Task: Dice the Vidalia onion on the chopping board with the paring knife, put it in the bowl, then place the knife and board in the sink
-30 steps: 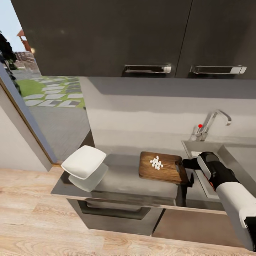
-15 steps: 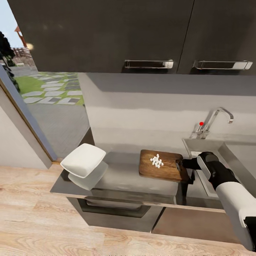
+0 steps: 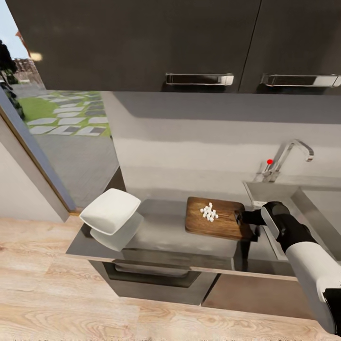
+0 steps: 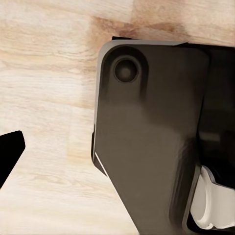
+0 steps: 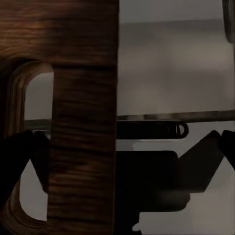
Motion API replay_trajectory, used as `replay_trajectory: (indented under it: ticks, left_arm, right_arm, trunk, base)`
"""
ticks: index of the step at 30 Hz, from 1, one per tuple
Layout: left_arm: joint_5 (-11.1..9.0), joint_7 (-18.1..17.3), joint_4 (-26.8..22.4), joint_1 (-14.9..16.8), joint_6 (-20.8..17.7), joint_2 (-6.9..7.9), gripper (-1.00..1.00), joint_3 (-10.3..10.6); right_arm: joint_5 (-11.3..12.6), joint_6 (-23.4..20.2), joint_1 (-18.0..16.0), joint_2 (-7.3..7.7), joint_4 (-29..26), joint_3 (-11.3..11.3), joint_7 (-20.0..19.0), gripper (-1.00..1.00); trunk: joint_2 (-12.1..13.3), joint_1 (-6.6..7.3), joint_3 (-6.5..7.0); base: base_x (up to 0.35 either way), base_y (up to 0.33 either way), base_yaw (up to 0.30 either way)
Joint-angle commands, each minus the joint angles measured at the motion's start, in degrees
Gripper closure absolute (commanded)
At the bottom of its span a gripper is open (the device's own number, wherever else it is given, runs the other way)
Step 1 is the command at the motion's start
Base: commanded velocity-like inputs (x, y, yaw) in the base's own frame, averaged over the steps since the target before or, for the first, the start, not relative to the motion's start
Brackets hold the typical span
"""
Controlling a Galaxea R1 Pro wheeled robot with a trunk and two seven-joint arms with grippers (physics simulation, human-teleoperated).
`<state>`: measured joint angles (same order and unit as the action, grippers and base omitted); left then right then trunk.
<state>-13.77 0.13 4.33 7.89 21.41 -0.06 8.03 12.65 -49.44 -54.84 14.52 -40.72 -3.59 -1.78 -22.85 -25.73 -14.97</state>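
Two dark upper cabinets (image 3: 142, 42) hang over a grey counter (image 3: 166, 234), whose thin light front edge runs from the left corner to the right arm (image 3: 308, 260). At the counter's right end the steel sink (image 3: 308, 203) begins, with a chrome faucet (image 3: 289, 158) and its red knob (image 3: 269, 161) at the back wall. Light wood floor (image 3: 57, 293) lies in front of the counter, and a glass door on the left looks out on a paved yard (image 3: 71, 123).

On the counter's left end a white bowl (image 3: 111, 215) sits tilted, its outer corner reaching past the edge. A bare stretch of counter separates it from the brown cutting board (image 3: 218, 220), which lies near the sink. A small heap of white diced onion (image 3: 209, 213) rests on the board. The right end effector (image 3: 242, 219) is open around the board's short end beside the sink; the right wrist view shows the board (image 5: 83, 122) and its slot handle between the dark fingers (image 5: 19, 161).

The left wrist view shows floor planks and dark robot housing; whether the left end effector (image 4: 7, 156) is released or clenched cannot be told.

Compared with half a second earlier, the whole view has shifted a little.
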Motion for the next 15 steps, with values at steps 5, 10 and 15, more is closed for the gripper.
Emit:
replay_trajectory:
  ticks: [5, 10, 15]
  left_arm:
    - [-0.38, 0.01, 0.24, 0.11, 0.39, -0.03, -1.00, 0.50]
    - [-0.38, 0.01, 0.24, 0.11, 0.39, -0.03, -1.00, 0.50]
    - [-0.38, -0.02, 0.24, 0.11, 0.39, -0.07, -1.00, 0.50]
  right_arm:
    - [0.08, -0.13, 0.00, 0.06, 0.55, -0.26, 0.03, -1.00]
    - [0.09, -0.13, 0.00, 0.07, 0.55, -0.27, -0.09, -1.00]
    - [0.08, 0.50, 0.00, 0.25, 0.61, -0.23, -0.36, -1.00]
  trunk:
    - [-0.07, -0.05, -0.51]
    - [-0.07, -0.05, -0.58]
    - [-0.07, -0.05, -0.58]
  base:
    - [0.000, 0.000, 0.000]
    - [0.000, 0.000, 0.000]
    - [0.000, 0.000, 0.000]
